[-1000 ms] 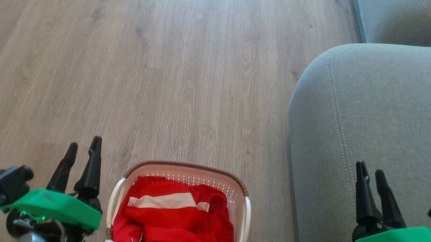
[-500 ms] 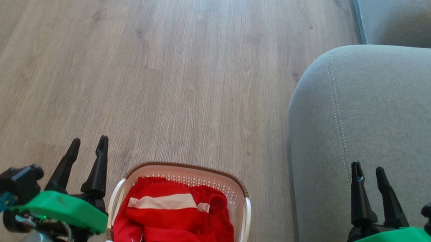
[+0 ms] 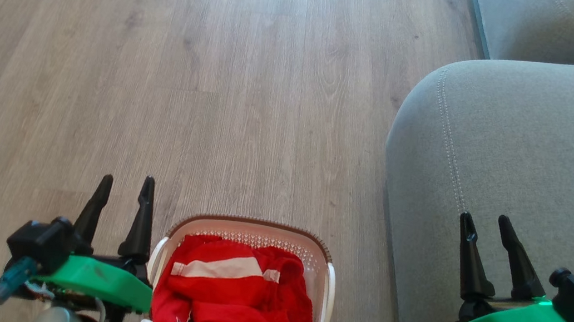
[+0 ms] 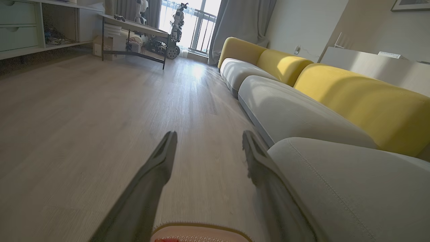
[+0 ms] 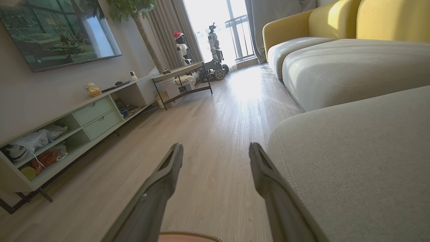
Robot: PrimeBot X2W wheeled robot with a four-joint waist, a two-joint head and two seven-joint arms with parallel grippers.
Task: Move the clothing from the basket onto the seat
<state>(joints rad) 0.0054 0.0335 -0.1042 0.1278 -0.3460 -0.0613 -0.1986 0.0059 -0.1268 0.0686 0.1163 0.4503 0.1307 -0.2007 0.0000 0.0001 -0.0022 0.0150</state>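
Observation:
The white perforated basket [image 3: 254,233] with its brown rim sits on the wood floor at the bottom centre of the head view. Red clothing [image 3: 234,299] with white stripes is heaped inside, with a bit of white at the lower edge. My left gripper [image 3: 126,186] hovers open just left of the basket, nothing between its fingers. Its wrist view shows the basket's rim [image 4: 201,228] below the open left gripper [image 4: 206,139]. The grey-green seat [image 3: 534,162] fills the right side. My right gripper [image 3: 483,222] stands open above the seat's near part, beside the stitched seam.
Bare wood floor [image 3: 193,69] stretches ahead and to the left. A second grey cushion [image 3: 564,26] lies behind the seat, with yellow backrests [image 4: 359,97] along it. A low TV cabinet [image 5: 67,127] and a small table [image 5: 181,75] stand at the far wall.
Both grippers have stayed open. The left gripper has shifted right toward the basket and the right gripper has shifted slightly left. Basket and clothing have not moved.

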